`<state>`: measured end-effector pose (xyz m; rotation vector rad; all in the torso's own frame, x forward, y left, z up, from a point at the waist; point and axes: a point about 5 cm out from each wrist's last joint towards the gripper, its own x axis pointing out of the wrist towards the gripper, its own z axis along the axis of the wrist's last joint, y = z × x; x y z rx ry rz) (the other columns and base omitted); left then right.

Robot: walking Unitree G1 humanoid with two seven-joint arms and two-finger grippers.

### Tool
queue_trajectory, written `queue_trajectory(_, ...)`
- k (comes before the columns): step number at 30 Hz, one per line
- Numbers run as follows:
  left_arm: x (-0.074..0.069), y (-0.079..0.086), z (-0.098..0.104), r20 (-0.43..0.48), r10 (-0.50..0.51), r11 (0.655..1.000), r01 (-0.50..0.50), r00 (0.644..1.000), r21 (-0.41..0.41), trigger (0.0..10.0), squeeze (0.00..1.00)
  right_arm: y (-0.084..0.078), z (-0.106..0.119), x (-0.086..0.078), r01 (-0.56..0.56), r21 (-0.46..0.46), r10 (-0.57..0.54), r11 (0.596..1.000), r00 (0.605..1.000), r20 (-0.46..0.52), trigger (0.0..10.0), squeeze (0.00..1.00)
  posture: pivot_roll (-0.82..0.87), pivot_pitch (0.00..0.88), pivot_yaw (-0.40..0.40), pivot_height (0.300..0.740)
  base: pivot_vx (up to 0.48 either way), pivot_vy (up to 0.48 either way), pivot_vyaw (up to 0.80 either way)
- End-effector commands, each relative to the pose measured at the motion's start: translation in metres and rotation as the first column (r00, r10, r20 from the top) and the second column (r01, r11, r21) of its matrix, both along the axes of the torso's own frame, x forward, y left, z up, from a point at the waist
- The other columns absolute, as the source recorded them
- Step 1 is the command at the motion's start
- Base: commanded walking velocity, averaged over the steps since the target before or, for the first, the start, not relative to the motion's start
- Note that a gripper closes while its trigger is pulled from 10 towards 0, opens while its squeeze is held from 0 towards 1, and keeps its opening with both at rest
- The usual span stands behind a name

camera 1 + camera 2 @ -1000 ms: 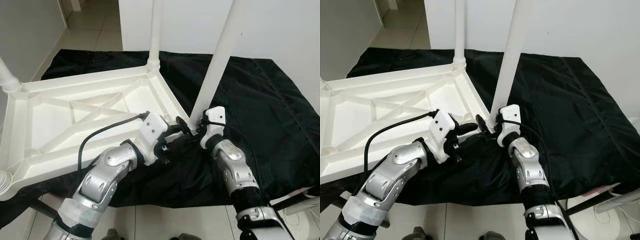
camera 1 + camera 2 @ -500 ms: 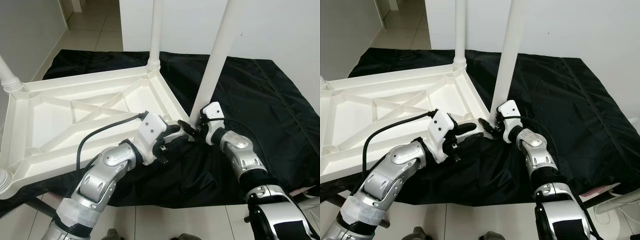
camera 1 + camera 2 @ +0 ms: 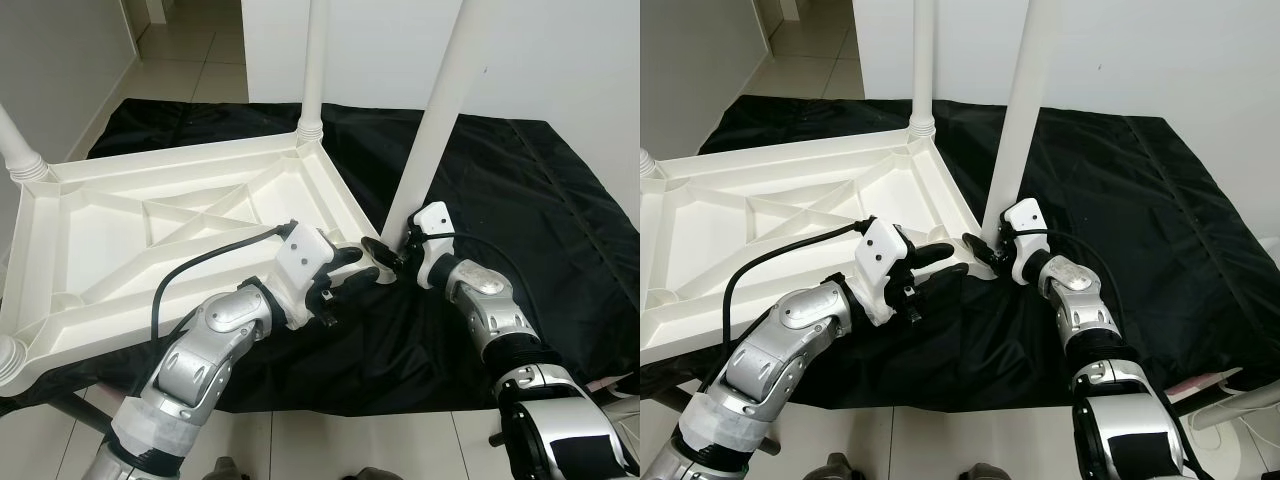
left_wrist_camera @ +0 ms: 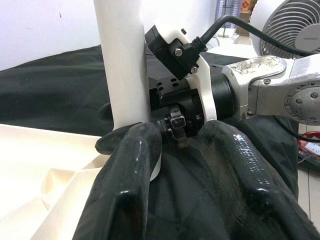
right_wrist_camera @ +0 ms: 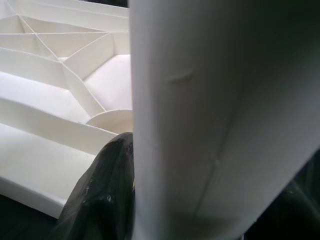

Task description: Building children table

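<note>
I see tiled floor (image 3: pixel 330 440) at the near edge, with a black cloth (image 3: pixel 520 210) spread beyond it. The white children's table (image 3: pixel 150 240) lies upside down on the left part of this cloth, ribbed underside facing up.

My left arm reaches in from the near left. The left gripper (image 3: pixel 362 272) sits at the table's near right corner. In the left wrist view its fingers (image 4: pixel 132 170) are spread apart, one just short of the base of the loose leg and the other out over the black cloth. They grip nothing that I can confirm.

My right arm comes in from the near right. The right gripper (image 3: pixel 392 252) meets the same corner from the opposite side, just beside the left gripper. In the right wrist view one black finger (image 5: pixel 100 200) presses against the leg's white surface; the second finger is hidden behind the leg. I read this gripper as clamped on the loose leg (image 3: pixel 435 120).

The loose leg stands nearly upright, tilted slightly to the right, with its lower end at the corner socket (image 5: pixel 111 120). I cannot tell whether it is seated.

Farther off, a fitted leg (image 3: pixel 312 70) rises from the far right corner. Another fitted leg (image 3: pixel 18 140) stands at the far left corner. A white wall (image 3: pixel 560 60) lies beyond the cloth.
</note>
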<state>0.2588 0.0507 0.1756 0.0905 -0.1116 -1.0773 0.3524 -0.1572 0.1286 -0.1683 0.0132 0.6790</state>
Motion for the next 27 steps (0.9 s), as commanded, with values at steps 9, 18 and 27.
queue_trajectory(9,-0.001,-0.001,-0.002,-0.007,-0.01,1.0,0.01,1.0,0.015,10.0,0.0,0.011,-0.013,-0.003,0.158,0.047,-0.157,0.986,0.987,-0.033,10.0,0.0,0.0,0.0,-0.038,0.74,0.0,0.0,0.0)
queue_trajectory(18,-0.001,-0.002,-0.001,-0.01,-0.015,1.0,0.015,1.0,0.01,10.0,0.0,0.027,-0.015,-0.009,0.52,0.119,-0.517,0.846,0.854,-0.054,10.0,0.0,0.0,0.0,-0.037,0.74,0.0,0.0,0.0)
queue_trajectory(27,-0.001,-0.004,-0.001,-0.015,-0.016,1.0,0.016,1.0,0.003,10.0,0.0,0.05,-0.018,-0.022,0.631,0.179,-0.626,0.755,0.775,-0.089,10.0,0.0,-0.01,0.0,-0.033,0.74,0.0,0.0,0.0)
